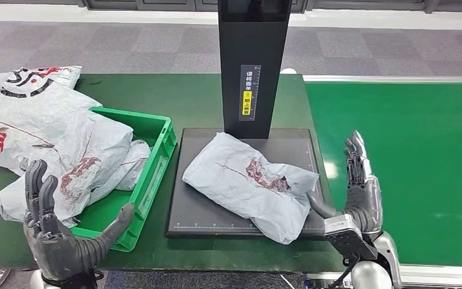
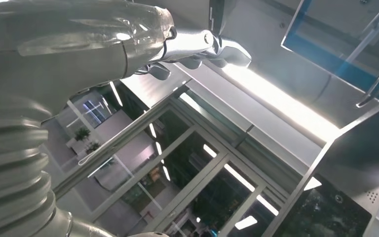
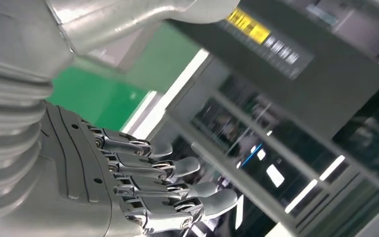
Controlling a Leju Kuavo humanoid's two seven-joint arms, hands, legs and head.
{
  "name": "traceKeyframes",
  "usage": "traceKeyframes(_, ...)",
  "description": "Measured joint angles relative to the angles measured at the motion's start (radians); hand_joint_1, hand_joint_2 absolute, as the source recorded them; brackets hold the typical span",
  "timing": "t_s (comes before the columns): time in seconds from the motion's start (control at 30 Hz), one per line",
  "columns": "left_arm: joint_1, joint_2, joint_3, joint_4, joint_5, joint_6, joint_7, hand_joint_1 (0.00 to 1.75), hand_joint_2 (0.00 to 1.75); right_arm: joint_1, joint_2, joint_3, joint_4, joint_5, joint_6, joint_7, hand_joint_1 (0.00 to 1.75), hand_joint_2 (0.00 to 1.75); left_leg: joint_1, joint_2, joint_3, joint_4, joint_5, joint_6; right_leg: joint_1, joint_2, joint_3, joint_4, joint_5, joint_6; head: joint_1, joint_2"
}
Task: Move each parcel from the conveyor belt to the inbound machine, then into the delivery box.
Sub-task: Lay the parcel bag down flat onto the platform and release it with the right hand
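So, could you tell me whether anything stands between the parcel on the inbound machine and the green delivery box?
Nothing visible does. The parcel lies on the machine's black platform, and the green delivery box sits directly beside it, though parcels already fill much of it.

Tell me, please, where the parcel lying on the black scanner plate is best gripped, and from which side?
Probably the near right end of the parcel, approached from the robot's right. It lies flat and slanted, that end overhanging the plate beside the open right hand; the post blocks the far side.

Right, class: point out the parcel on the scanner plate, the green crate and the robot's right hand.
parcel on the scanner plate (image 1: pixel 249 183), head view, middle of its crumpled wrapper.
green crate (image 1: pixel 156 161), head view, right wall.
right hand (image 1: pixel 361 189), head view, back of the hand.
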Motion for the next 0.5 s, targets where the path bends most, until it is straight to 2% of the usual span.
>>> traceKeyframes(0.17, -0.031, 0.0, -0.004, 0.015, 0.038, -0.121, 0.013, 0.0, 1.75, 0.022, 0.048, -0.103, -0.006, 0.116, -0.209, 0.076, 0.0, 1.75, 0.0, -0.001, 0.0, 0.0, 0.0, 0.0, 0.0, -0.001, 0.0, 0.0, 0.0, 0.001, 0.0, 0.0)
traceKeyframes(0.23, -0.053, -0.001, -0.015, 0.033, 0.067, -0.173, 0.013, 0.0, 1.75, 0.026, 0.062, -0.149, -0.002, 0.154, -0.264, 0.096, 0.0, 1.75, 0.0, 0.0, 0.0, 0.0, 0.0, 0.0, 0.0, 0.0, 0.001, 0.0, 0.0, 0.001, 0.0, 0.0)
traceKeyframes(0.4, -0.145, -0.001, -0.056, 0.133, 0.17, -0.342, 0.017, 0.0, 1.75, 0.034, 0.078, -0.203, 0.03, 0.205, -0.281, 0.12, 0.0, 1.75, 0.0, 0.0, 0.0, 0.0, 0.001, 0.0, 0.0, 0.0, 0.001, 0.0, 0.001, 0.001, 0.0, 0.0)
traceKeyframes(0.5, -0.209, -0.003, -0.077, 0.214, 0.185, -0.399, 0.025, 0.0, 1.75, 0.03, 0.079, -0.206, 0.054, 0.221, -0.28, 0.129, 0.0, 1.75, 0.0, 0.0, 0.0, 0.0, 0.001, 0.001, 0.0, 0.0, 0.001, 0.0, 0.001, 0.001, 0.0, 0.0)
